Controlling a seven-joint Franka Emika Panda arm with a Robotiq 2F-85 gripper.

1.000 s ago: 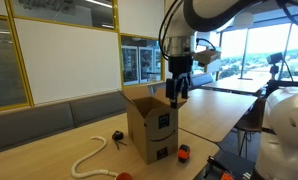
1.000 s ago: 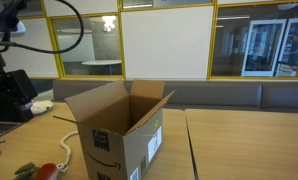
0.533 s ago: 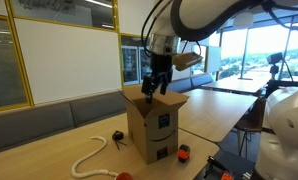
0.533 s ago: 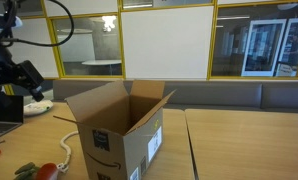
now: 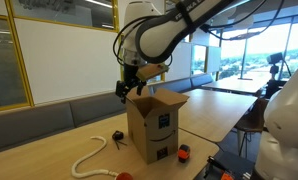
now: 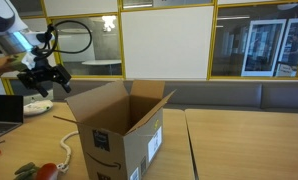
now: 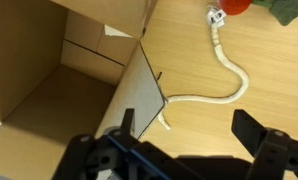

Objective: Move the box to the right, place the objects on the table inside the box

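Pincer has swung past the box's printed face. A second back it hung in front of the box's printed face; now it sits above the box's rope-side upper edge. Jaws are spread wide with nothing between them, same as in the earlier frames. The wrist view looks straight down, with the open box interior on one side of a flap and the rope on bare tabletop on the other.

The box stands upright on the tabletop with flaps up and has not shifted across the frames. The rope lies beside the box, curling away from it. A small black item sits near the box's rope-side bottom edge. An orange-red item sits just beside the box's printed face, on the side away from the rope. Another red item lies at the rope end farthest from the box (a green thing is next to it in the wrist view; too cropped to identify).

Judgement: nothing is packed yet and the box move has not started. The swing likely sets the pincer on the rope side of the box, either to push the box from there or to drop onto the rope. Coming down this close, a finger could catch the raised flap.
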